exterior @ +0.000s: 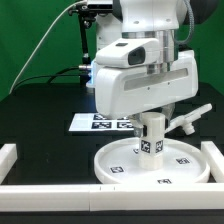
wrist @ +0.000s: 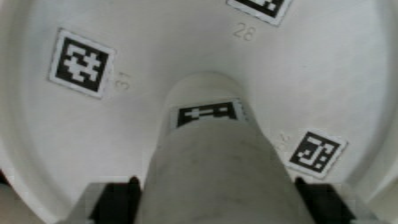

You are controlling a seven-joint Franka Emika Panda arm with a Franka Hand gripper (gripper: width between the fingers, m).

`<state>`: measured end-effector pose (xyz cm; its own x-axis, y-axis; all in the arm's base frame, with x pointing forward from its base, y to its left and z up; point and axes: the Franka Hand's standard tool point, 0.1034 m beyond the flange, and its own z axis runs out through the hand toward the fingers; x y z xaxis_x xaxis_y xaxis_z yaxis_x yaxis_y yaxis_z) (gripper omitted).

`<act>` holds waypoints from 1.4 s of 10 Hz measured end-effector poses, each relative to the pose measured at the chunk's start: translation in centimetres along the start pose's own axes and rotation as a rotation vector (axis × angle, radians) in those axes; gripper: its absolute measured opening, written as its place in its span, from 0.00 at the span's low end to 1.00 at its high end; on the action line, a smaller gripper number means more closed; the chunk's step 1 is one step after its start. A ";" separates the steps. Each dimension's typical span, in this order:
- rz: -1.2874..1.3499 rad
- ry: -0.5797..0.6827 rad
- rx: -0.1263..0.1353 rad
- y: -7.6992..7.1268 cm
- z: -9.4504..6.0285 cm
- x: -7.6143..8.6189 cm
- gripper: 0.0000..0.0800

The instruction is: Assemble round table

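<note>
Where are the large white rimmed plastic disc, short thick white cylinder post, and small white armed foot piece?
Large white rimmed plastic disc (exterior: 110, 160): exterior view, bare floor.
Short thick white cylinder post (exterior: 152, 133): exterior view, side wall.
Small white armed foot piece (exterior: 188, 118): exterior view, middle.

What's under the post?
The disc: the post stands upright near its middle, with tags on the disc's face around it. The post covers the spot where the two meet, so any socket there cannot be seen.

The large rimmed round white plastic disc (exterior: 108, 158) looks smooth and faintly glossy, as does the short thick white plastic cylinder post (exterior: 151, 130). The black bench (exterior: 40, 125) is matt and even.
</note>
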<state>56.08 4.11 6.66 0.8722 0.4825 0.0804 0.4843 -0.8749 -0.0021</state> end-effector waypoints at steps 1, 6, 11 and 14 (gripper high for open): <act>0.107 0.016 -0.009 0.1 0.0 0.1 0.50; 0.637 0.036 -0.013 0.4 0.0 0.1 0.51; 0.971 0.047 0.015 0.5 0.0 0.1 0.51; 1.237 0.043 0.038 0.5 0.0 0.0 0.51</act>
<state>56.36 3.68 6.65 0.7418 -0.6696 0.0363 -0.6610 -0.7393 -0.1284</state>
